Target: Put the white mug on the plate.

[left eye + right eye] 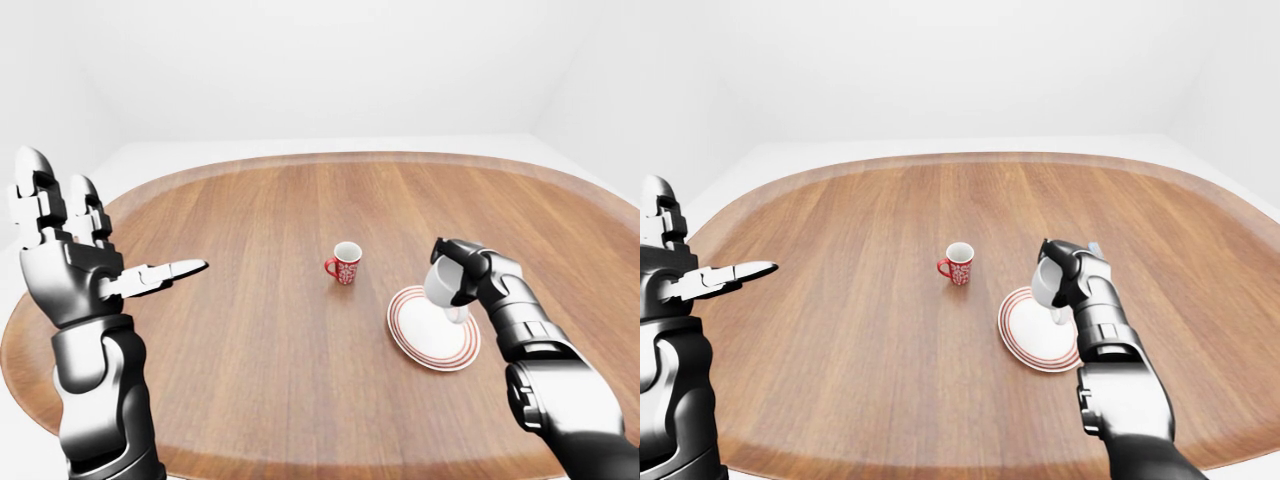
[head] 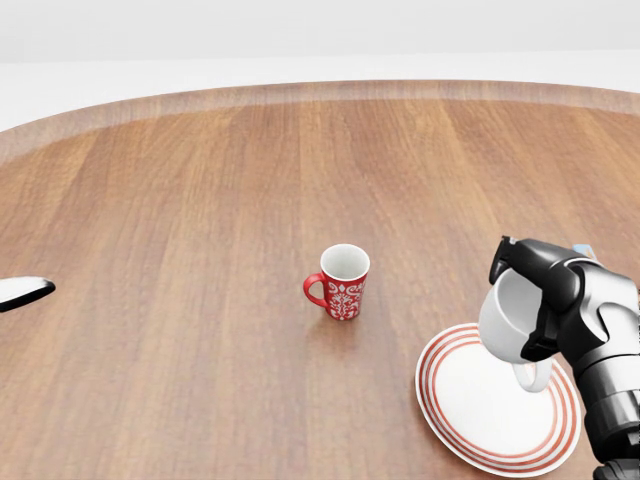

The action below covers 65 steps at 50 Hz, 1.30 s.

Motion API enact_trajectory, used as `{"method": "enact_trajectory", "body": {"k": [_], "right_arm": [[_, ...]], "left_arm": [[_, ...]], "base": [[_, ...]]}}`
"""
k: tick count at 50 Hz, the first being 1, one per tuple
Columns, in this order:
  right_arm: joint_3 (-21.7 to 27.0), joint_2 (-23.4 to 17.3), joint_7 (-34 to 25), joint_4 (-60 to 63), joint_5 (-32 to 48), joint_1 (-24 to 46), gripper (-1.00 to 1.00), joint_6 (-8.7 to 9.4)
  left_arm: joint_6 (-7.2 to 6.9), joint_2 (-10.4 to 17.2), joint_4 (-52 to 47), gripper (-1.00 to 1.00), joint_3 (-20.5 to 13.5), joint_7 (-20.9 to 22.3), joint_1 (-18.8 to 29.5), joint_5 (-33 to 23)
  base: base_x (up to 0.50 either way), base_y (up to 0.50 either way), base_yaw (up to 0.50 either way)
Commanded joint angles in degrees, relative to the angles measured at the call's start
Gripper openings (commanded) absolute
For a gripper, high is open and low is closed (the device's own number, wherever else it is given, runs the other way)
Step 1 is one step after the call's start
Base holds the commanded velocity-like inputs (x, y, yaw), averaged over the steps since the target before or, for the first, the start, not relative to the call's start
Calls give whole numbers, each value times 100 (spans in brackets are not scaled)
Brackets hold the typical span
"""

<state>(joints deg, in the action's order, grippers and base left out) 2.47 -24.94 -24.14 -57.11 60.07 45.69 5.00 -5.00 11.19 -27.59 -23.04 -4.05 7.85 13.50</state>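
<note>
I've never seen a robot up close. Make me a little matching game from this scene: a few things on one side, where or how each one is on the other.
Things:
1. white mug
2. red mug
3. plate
4. left robot hand

States:
A. open, fingers spread, raised at the left of the left-eye view
B. flat on the wooden table, red rings at its rim
C. upright on the table, untouched
D. tilted, held in the right robot hand over the plate

Pairs: 1-D, 2-C, 3-B, 4-A

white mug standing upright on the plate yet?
No: the right hand holds the white mug tilted over the plate, its mouth facing the view's upper left.
</note>
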Motion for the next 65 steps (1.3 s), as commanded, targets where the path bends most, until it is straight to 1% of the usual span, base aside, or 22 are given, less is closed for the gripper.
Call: {"method": "enact_trajectory", "body": {"k": [1, 4, 9, 21, 33, 46, 49, 51, 52, 53, 55, 56, 57, 59, 62, 63, 65], "right_arm": [[-271, 113, 735, -1355, -438, 167, -100, 0], [-308, 156, 889, -1481, -484, 81, -100, 0], [-363, 173, 988, -1553, -496, 4, -100, 0], [-437, 207, 1003, -1606, -389, -60, -100, 0], [-465, 358, 1097, -1702, -390, -195, -100, 0], [-480, 378, 1127, -1732, -393, -268, -100, 0], [-472, 369, 1119, -1733, -402, -259, -89, 0], [-473, 362, 1115, -1738, -402, -261, -76, 0], [-471, 354, 1117, -1742, -403, -262, -65, 0], [-466, 347, 1115, -1738, -408, -269, -62, 0], [-465, 344, 1114, -1733, -410, -279, -48, 0], [-461, 345, 1121, -1734, -418, -291, 0, 0], [-460, 348, 1114, -1735, -423, -295, 24, 0], [-459, 353, 1121, -1735, -428, -297, 24, 0], [-467, 350, 1108, -1733, -422, -281, 36, 0], [-471, 350, 1102, -1727, -418, -278, 48, 0], [-471, 352, 1098, -1719, -418, -278, 59, 0]], "left_arm": [[0, -173, 149, 100, 280, 36, -205, -85], [0, -171, 141, 100, 261, 41, -207, -70], [0, -171, 116, 100, 263, 40, -211, -74], [0, -183, 161, 100, 281, 47, -212, -95], [0, -181, 186, 100, 273, 52, -208, -83], [0, -178, 172, 100, 270, 53, -202, -82], [0, -184, 163, 100, 286, 51, -212, -95], [0, -184, 182, 100, 287, 50, -208, -100], [0, -184, 176, 100, 284, 51, -208, -94], [0, -180, 170, 100, 281, 47, -205, -92], [0, -180, 128, 100, 282, 41, -214, -89], [0, -184, 136, 100, 289, 44, -218, -98], [0, -187, 161, 100, 290, 50, -216, -103], [0, -187, 179, 100, 287, 53, -214, -105], [0, -183, 155, 100, 284, 48, -217, -100], [0, -181, 121, 100, 281, 42, -219, -93], [0, -185, 151, 100, 281, 48, -217, -100]], "base": [[0, 0, 0], [0, 0, 0], [0, 0, 0], [0, 0, 0], [0, 0, 0], [0, 0, 0], [0, 0, 0], [0, 0, 0], [0, 0, 0], [0, 0, 0], [0, 0, 0], [0, 0, 0], [0, 0, 0], [0, 0, 0], [0, 0, 0], [0, 0, 0], [0, 0, 0]]}}
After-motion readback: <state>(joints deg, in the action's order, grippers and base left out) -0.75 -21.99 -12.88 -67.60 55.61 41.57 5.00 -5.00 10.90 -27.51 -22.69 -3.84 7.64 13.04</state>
